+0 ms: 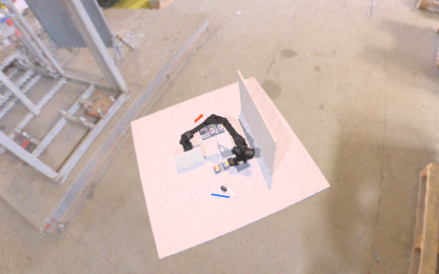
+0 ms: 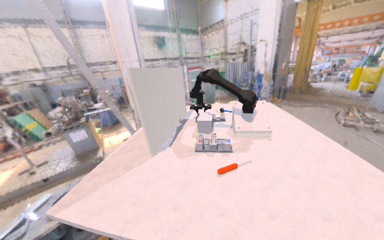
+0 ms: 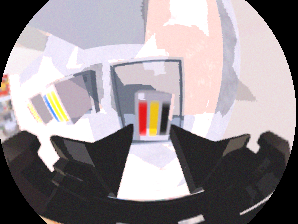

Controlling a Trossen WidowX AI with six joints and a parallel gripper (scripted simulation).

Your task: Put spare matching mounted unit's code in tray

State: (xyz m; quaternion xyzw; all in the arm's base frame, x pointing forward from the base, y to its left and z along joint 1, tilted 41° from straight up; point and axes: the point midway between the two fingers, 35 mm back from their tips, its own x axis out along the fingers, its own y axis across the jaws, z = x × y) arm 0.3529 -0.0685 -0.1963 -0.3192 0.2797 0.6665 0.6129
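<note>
In the wrist view a grey spare (image 3: 154, 117) with red, yellow and black stripes stands between the fingertips, over the near part of the dark-rimmed square tray (image 3: 181, 85). My gripper (image 3: 150, 127) (image 1: 229, 163) is part open, with the fingers apart at either side of this spare. Whether the spare rests fully on the tray floor cannot be told. Another grey unit (image 3: 57, 104) with yellow and blue stripes is to the left in the wrist view. The rack (image 2: 213, 151) holds several striped spares. The mounted unit's back and its code cannot be read here.
An upright pale panel (image 1: 261, 125) (image 2: 157, 104) stands beside the arm. A grey box (image 2: 205, 124) hides the fingertips in the exterior view. A white box (image 1: 190, 161) (image 2: 253, 132), an orange screwdriver (image 1: 198, 118) (image 2: 227, 168) and a blue stick (image 1: 220, 195) are on the table.
</note>
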